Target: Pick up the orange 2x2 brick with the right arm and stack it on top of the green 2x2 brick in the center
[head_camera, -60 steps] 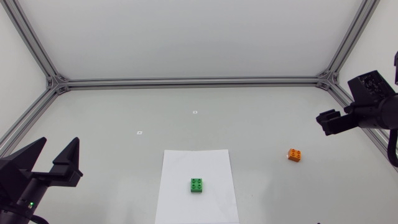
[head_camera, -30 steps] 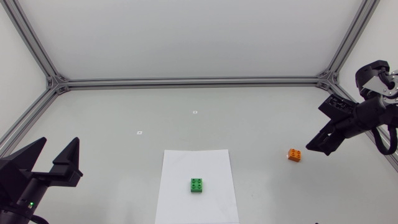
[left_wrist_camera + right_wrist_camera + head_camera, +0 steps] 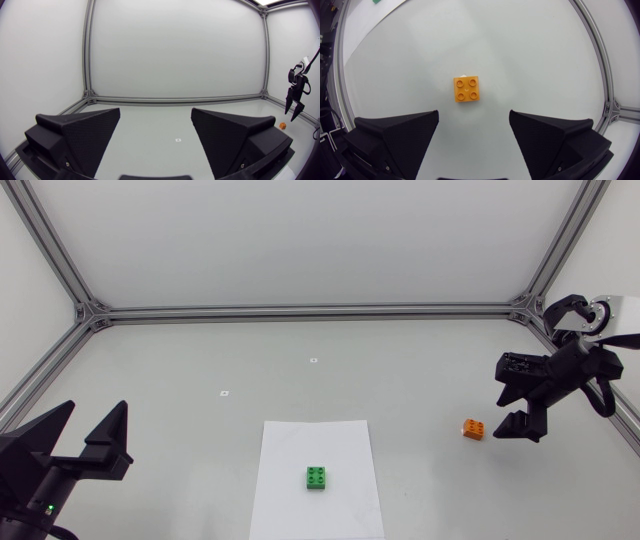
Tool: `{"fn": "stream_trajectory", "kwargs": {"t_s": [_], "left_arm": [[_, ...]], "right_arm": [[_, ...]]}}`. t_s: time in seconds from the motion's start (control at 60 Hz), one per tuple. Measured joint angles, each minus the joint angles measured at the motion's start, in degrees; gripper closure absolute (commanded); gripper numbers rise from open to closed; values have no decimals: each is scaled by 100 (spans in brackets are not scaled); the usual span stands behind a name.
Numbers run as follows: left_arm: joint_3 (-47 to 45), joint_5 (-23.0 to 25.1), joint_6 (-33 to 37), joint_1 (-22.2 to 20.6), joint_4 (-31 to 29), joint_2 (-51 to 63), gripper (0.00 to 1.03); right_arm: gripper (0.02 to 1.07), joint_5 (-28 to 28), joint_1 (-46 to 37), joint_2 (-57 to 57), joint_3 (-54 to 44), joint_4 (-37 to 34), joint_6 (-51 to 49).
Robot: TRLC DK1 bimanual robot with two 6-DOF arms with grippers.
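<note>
- Matte black right gripper (image 3: 514, 413) has swung down toward the orange studded plastic brick (image 3: 474, 429) by the table's (image 3: 420, 370) right edge
- Approach: jaws wide, empty; next, lower astride it

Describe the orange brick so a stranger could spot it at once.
Start at the white paper sheet holding the green brick. Go toward the robot's right: the orange brick lies on bare table, just ahead of the right gripper. It alone is orange.
</note>
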Motion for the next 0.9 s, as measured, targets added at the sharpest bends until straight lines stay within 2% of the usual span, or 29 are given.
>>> {"fn": "stream_trajectory", "kwargs": {"t_s": [0.417, 0.683, 0.9], "left_arm": [[0, 0, 2, 0, 0, 0, 4], [0, 0, 0, 0, 0, 0, 4], [0, 0, 0, 0, 0, 0, 4]], "right_arm": [[7, 55, 417, 160, 44, -149, -293], [7, 118, 417, 577, 481, -214, -293], [7, 160, 450, 667, 763, -557, -293]]}}
